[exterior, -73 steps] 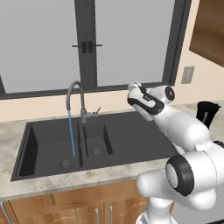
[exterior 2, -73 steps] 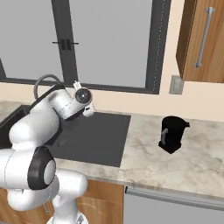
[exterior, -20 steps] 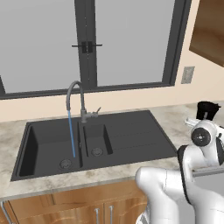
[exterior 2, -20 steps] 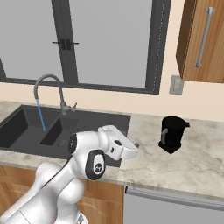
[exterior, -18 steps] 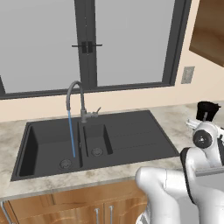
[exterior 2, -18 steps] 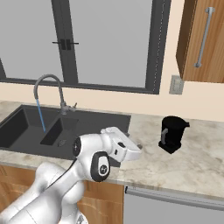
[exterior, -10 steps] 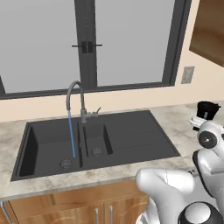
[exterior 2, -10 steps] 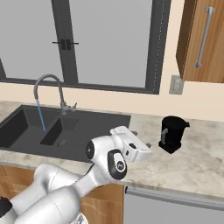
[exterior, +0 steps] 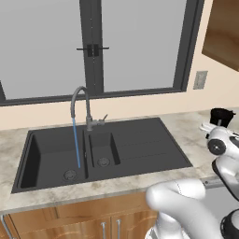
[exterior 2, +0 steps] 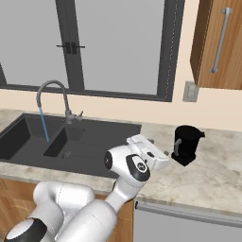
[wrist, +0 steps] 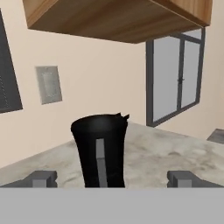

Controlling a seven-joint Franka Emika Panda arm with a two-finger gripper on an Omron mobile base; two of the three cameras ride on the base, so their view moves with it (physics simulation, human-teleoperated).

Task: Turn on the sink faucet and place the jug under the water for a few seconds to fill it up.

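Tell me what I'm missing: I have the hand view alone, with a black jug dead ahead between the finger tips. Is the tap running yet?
Observer: Yes. In the left base view the water falls from the sink faucet into the large basin of the sink.
Operator: Where is the jug relative to the sink?
Observer: The jug stands on the counter right of the sink, clear of it.
Operator: Is the gripper touching it?
Observer: No. In the right base view the gripper is open, with counter visible between it and the jug.

Gripper [wrist: 112, 179] jaws spread wide
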